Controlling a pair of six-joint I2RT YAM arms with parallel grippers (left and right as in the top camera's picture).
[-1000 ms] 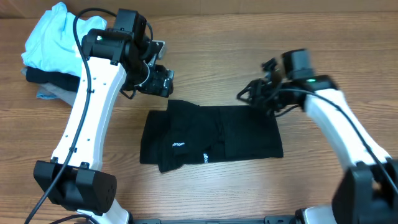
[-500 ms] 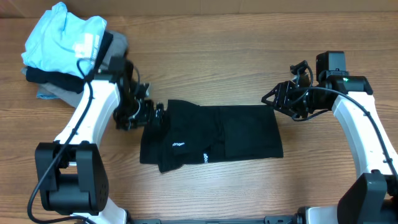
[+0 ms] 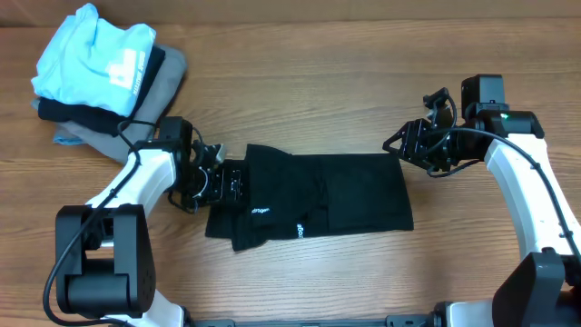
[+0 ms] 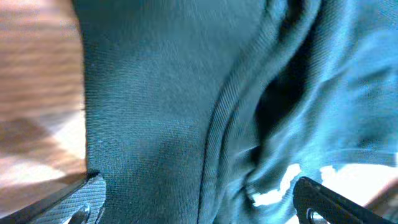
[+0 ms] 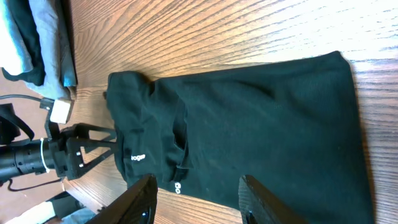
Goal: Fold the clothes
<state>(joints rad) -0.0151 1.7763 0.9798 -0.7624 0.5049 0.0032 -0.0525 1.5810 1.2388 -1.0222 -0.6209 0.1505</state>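
The black polo shirt (image 3: 313, 200) lies partly folded into a rough rectangle on the wooden table, with a small white logo and hem mark facing up. It also shows in the right wrist view (image 5: 249, 137). My left gripper (image 3: 229, 182) is open at the shirt's left edge, and its fingers straddle black fabric (image 4: 186, 124) in the left wrist view, with a ribbed seam between them. My right gripper (image 3: 408, 145) is open and empty, hovering well above the shirt's top right corner.
A pile of clothes with a light blue shirt (image 3: 95, 54) on top of grey and dark garments sits at the back left corner. Bare wooden table (image 3: 300, 91) lies behind and in front of the black shirt.
My left gripper has come down from the back and moved onto the shirt's left edge. My right gripper shifted right a second ago, then held still.
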